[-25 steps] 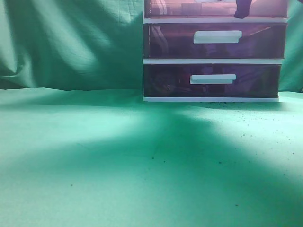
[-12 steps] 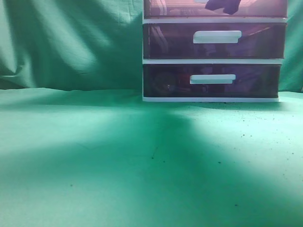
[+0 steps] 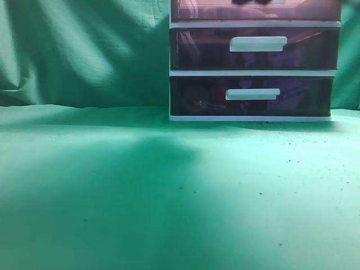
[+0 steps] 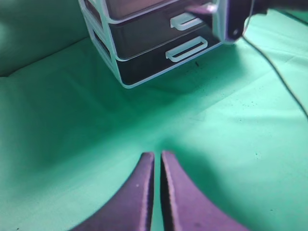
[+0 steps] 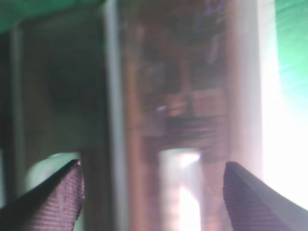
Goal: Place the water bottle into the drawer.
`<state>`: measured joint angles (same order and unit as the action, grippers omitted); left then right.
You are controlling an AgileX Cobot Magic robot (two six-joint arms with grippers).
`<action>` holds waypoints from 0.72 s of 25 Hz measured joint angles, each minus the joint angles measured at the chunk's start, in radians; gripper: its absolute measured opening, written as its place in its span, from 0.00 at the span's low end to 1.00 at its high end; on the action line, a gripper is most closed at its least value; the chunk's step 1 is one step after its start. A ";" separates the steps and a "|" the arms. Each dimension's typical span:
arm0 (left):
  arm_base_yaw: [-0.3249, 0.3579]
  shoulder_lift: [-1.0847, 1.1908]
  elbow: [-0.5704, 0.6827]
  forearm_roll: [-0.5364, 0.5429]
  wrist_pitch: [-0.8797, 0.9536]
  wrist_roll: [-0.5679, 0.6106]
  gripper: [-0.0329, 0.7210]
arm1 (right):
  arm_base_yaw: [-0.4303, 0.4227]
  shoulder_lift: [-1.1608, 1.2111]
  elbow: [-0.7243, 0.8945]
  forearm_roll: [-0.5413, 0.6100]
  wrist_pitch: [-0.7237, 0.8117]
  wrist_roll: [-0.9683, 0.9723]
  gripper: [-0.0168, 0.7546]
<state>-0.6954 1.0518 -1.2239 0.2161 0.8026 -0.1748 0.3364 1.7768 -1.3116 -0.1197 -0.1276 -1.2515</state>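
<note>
Right gripper (image 5: 153, 192) has risen nearly out of exterior view at the top drawer (image 3: 256, 10), fingers open, approaching its handle; left gripper (image 4: 157, 161) fingers closed, empty.

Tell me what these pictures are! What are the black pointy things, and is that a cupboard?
It's a robot with two arms, seen by three cameras. One camera looks along a green cloth at a white-framed drawer unit with three dark purple drawers. The other two cameras sit on the robot's wrists. The pointy things are the left tool, its tips nearly touching and holding nothing, above the cloth. The right tool is spread wide, right up against the top drawer. That picture is blurry. I can't see a water bottle.
</note>
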 joint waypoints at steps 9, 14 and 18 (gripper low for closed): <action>0.000 -0.053 0.035 -0.053 -0.035 0.002 0.04 | 0.043 -0.231 0.000 0.178 0.326 0.079 0.72; 0.000 -0.268 0.162 -0.078 -0.112 0.005 0.04 | 0.048 -0.406 0.000 0.318 0.719 0.287 0.17; 0.000 -0.470 0.286 -0.089 -0.122 0.007 0.04 | 0.048 -0.539 0.000 0.417 0.956 0.504 0.02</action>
<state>-0.6954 0.5816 -0.9379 0.1268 0.6806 -0.1677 0.3840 1.2376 -1.3116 0.2976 0.8284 -0.7477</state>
